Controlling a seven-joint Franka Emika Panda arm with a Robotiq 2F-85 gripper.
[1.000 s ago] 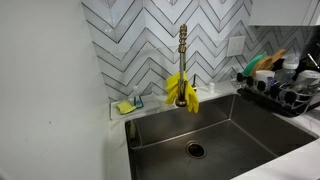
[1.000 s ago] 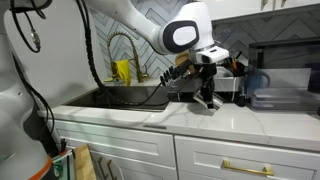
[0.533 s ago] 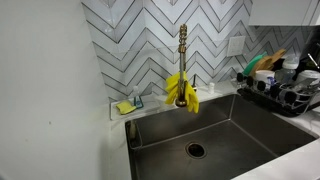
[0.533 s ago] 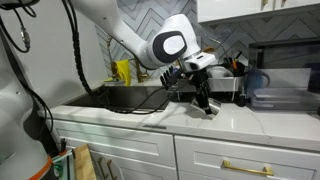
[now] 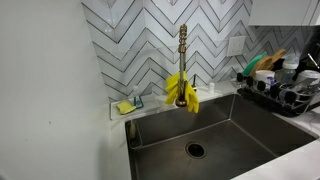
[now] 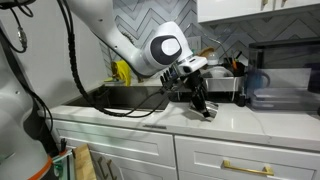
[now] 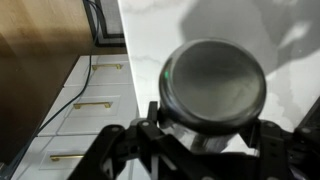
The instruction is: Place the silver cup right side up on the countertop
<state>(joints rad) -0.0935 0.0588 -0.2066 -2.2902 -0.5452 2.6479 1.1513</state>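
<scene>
Smooth pale countertop [image 7: 190, 20] lies below the gripper [image 7: 208, 135], its jaws clamped around the small shiny silver metal cup [image 7: 215, 85]; released tilted, it could topple.

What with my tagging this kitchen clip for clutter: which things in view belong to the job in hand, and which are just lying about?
Job: silver cup, gripper holding it, countertop.
Lying about: faucet, yellow gloves, sink, dish rack.

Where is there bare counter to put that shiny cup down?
The countertop is bare along its front edge, between the sink and the black appliance. Behind, by the dish rack, it is crowded.
</scene>
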